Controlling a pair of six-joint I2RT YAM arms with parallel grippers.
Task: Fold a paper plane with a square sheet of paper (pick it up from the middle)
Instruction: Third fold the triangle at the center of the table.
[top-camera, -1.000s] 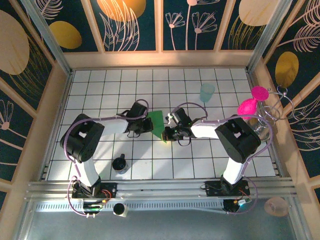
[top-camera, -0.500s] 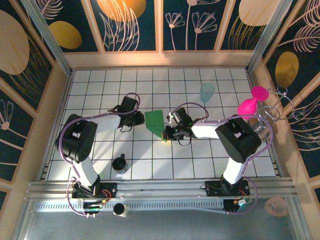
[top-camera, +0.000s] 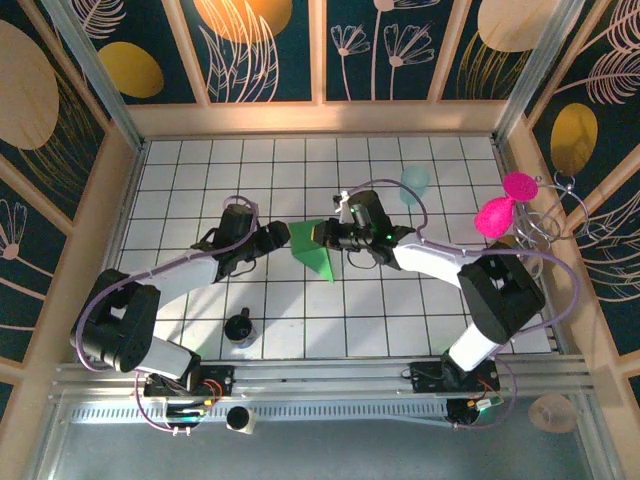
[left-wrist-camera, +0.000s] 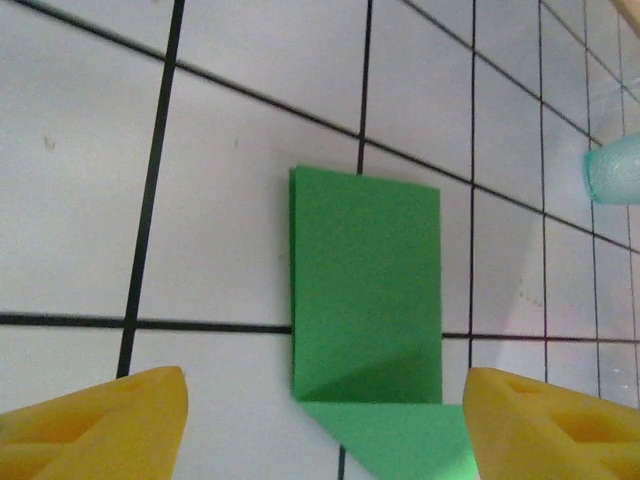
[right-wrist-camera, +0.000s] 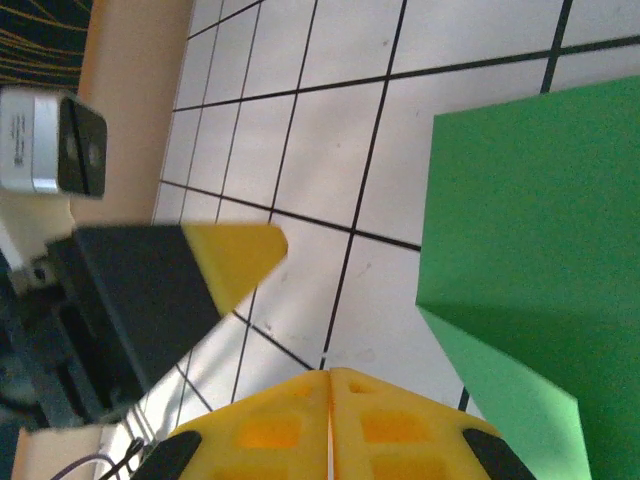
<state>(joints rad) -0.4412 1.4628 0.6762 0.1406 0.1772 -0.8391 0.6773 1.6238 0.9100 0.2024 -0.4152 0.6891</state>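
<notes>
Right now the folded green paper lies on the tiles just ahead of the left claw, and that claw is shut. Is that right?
Not quite. The left claw is open, not shut. The left wrist view shows its yellow fingers spread wide apart. The green paper does lie on the tiles ahead of them, in line with the gap, so the rest of the statement holds.

Table (top-camera: 180, 195): green paper (top-camera: 312, 254), cup (top-camera: 414, 181), maybe mug (top-camera: 239, 328)
</notes>
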